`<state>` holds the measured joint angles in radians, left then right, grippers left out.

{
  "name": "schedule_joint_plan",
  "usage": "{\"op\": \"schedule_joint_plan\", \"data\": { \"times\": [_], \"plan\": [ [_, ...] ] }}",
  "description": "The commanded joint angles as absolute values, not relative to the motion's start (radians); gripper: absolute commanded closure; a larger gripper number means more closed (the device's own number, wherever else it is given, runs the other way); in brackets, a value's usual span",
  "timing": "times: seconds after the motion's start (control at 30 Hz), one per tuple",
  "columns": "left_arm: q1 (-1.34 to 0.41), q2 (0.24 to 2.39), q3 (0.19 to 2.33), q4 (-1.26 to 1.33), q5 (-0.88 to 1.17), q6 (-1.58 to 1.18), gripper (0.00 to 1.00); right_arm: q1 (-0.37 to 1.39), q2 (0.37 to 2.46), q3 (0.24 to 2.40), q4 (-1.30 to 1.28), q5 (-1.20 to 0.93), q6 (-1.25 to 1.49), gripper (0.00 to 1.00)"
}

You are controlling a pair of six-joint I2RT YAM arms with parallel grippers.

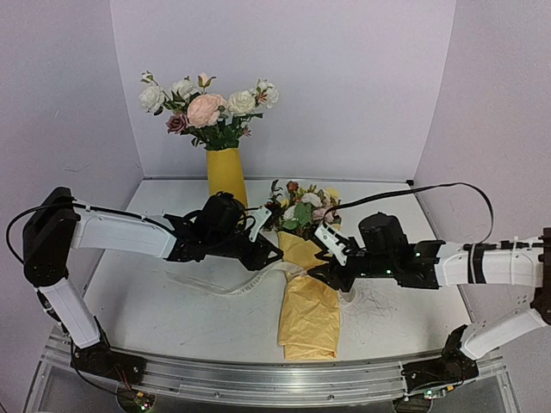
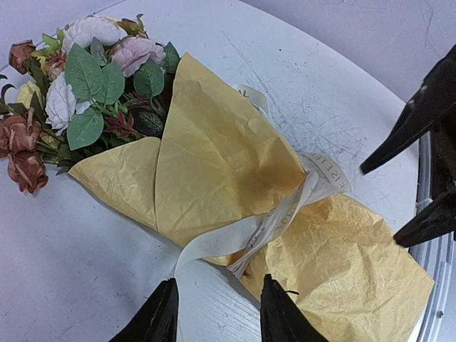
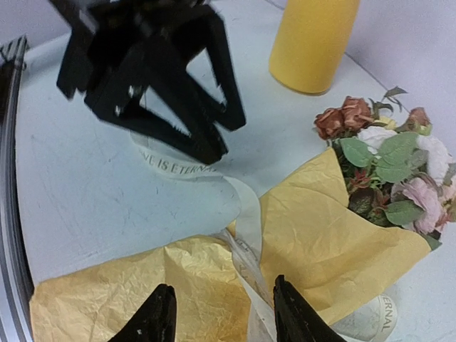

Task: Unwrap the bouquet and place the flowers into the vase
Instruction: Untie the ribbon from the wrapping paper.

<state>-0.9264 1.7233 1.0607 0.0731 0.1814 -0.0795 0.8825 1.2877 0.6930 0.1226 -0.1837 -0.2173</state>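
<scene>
The right end effector [image 3: 223, 283] has its fingers spread and grips nothing. It straddles the cream ribbon [image 3: 246, 206] at the waist of the bouquet [image 3: 335, 221]; whether it touches the paper I cannot tell. The left end effector [image 2: 219, 280] is likewise spread and empty, just beside that waist from the other side. The bouquet lies flat on the surface [image 1: 172, 318], long axis running near to far, flowers [image 1: 301, 205] toward the vase [image 1: 226, 176], which holds a larger rose bunch [image 1: 207, 107]. The right arm seems nearer the knot.
</scene>
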Motion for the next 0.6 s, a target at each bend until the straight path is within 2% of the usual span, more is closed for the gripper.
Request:
{"op": "schedule_joint_plan", "data": {
  "times": [0.0, 0.07, 0.17, 0.37, 0.57],
  "plan": [
    [-0.909, 1.638, 1.015, 0.139, 0.167, -0.106, 0.59, 0.886, 1.455, 0.841, -0.041, -0.226, -0.391, 0.54],
    [-0.906, 1.624, 1.001, 0.14, 0.162, -0.107, 0.59, 0.888, 1.523, 0.886, -0.113, -0.183, -0.421, 0.58],
    [-0.904, 1.611, 0.985, 0.143, 0.153, -0.107, 0.59, 0.89, 1.564, 0.91, -0.149, -0.137, -0.448, 0.58],
    [-0.902, 1.591, 0.964, 0.148, 0.142, -0.106, 0.59, 0.891, 1.554, 0.911, -0.148, -0.063, -0.46, 0.58],
    [-0.902, 1.598, 0.968, 0.149, 0.144, -0.106, 0.59, 0.892, 1.558, 0.91, -0.149, -0.011, -0.457, 0.64]
  ]
}}
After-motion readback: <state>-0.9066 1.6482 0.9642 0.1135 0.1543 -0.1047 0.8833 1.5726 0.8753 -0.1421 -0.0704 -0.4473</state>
